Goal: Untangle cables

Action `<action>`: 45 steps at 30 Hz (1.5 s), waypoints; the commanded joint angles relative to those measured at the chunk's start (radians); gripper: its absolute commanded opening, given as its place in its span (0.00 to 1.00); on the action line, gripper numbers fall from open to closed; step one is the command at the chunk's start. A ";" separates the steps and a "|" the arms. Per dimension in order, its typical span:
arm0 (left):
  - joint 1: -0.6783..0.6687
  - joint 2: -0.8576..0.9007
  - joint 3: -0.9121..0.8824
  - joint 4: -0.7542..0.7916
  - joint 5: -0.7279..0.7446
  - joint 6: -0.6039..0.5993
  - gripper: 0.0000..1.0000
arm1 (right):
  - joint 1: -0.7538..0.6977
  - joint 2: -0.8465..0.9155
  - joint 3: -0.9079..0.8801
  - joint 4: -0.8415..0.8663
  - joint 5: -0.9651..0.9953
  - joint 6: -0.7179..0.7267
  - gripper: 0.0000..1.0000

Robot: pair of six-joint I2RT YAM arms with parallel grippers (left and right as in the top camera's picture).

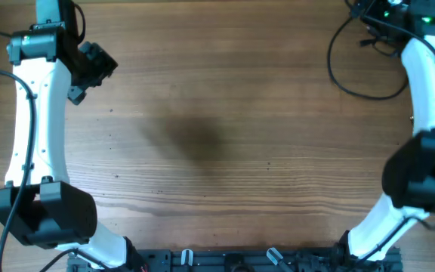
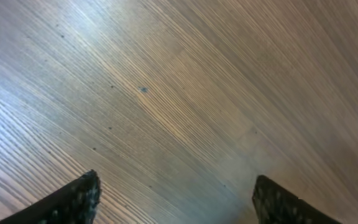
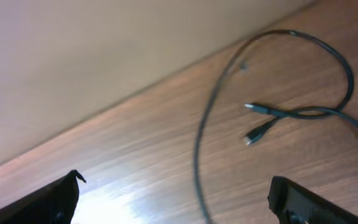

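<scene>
Your right claw (image 3: 176,182) hangs released, nothing between its jaws, and the left claw (image 2: 176,180) is likewise spread over bare counter (image 2: 166,93). Just ahead of the right claw the cables (image 3: 199,143) lie slack on the wood, looping away to two plugs (image 3: 252,108) where the cords cross. I'd judge them thin, limp and light: pinch low on the cord, beside a plug.

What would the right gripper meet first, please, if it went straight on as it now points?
Probably the cable lying on the table ahead of its open fingers, though depth is unclear.
</scene>
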 commanded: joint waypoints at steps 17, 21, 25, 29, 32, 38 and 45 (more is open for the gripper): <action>-0.035 -0.009 0.013 0.000 0.001 -0.005 1.00 | 0.182 -0.650 0.020 -0.437 -0.076 -0.132 1.00; -0.035 -0.009 0.013 0.000 0.001 -0.005 1.00 | 0.182 -0.727 0.020 -0.603 -0.076 -0.119 1.00; -0.035 -0.009 0.013 0.000 0.001 -0.005 1.00 | 0.182 -0.763 0.020 -0.832 -0.072 0.066 1.00; -0.035 -0.009 0.013 0.000 0.001 -0.005 1.00 | 0.182 -0.758 0.018 -1.001 -0.072 0.084 1.00; -0.035 -0.009 0.013 0.000 0.001 -0.005 1.00 | 0.182 -0.743 0.017 -1.000 -0.072 0.084 1.00; -0.035 -0.009 0.013 0.000 0.001 -0.005 1.00 | 0.182 -0.716 0.013 -0.991 -0.076 -0.075 1.00; -0.035 -0.009 0.013 0.000 0.001 -0.005 1.00 | 0.182 -0.813 -0.253 -0.637 -0.075 -0.291 1.00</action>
